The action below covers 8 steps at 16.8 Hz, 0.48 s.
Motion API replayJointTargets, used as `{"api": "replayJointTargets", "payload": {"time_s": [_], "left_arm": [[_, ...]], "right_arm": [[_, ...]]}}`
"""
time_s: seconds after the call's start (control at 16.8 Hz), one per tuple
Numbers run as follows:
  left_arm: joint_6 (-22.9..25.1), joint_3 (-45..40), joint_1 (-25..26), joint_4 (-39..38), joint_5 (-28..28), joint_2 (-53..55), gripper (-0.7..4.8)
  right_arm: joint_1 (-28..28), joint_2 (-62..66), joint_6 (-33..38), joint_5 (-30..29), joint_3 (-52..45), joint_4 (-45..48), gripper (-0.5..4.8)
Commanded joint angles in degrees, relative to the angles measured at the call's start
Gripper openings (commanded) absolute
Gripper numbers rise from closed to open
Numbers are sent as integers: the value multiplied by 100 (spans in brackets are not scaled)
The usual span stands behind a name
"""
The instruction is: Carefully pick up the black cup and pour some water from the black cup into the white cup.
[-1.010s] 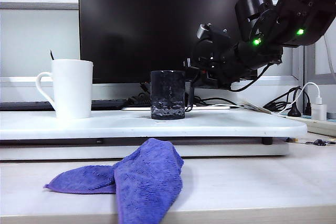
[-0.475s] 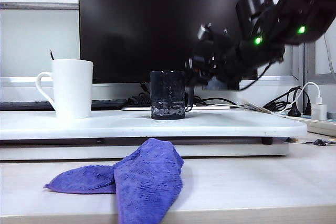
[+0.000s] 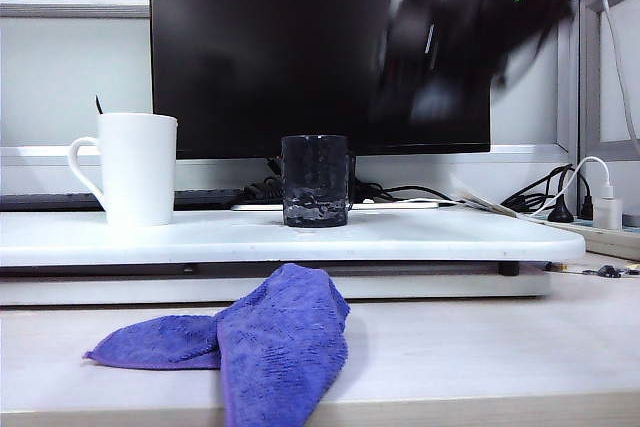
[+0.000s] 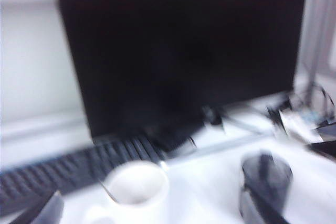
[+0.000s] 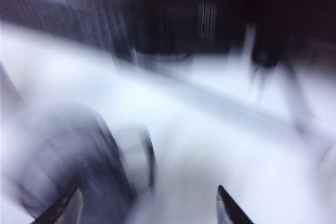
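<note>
White surface [image 3: 420, 237] carries both cups: white cup [image 3: 135, 169] left, black cup [image 3: 315, 180] mid, well apart. Right end effector [image 5: 147, 203] blurs overhead, tips spread, empty; left end effector [image 4: 157, 219] looks spread too. Purple cloth [image 3: 270, 342] lies in front. Grip the tumbler low, level, then tip slowly.

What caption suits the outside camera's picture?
Black cup and white cup stand apart on the white board; right gripper blurs above.
</note>
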Motion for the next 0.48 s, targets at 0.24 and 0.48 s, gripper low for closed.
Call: {"api": "replayJointTargets", "payload": {"time_s": [0.24, 0.48], "left_arm": [[22, 17, -4, -560, -461, -1980, 479], [-46, 31, -7, -1998, -649, -3615, 479]], "right_arm": [[4, -3239, 149, 87, 50, -1141, 264], [9, -5759, 90, 310, 44, -3471, 264]]}}
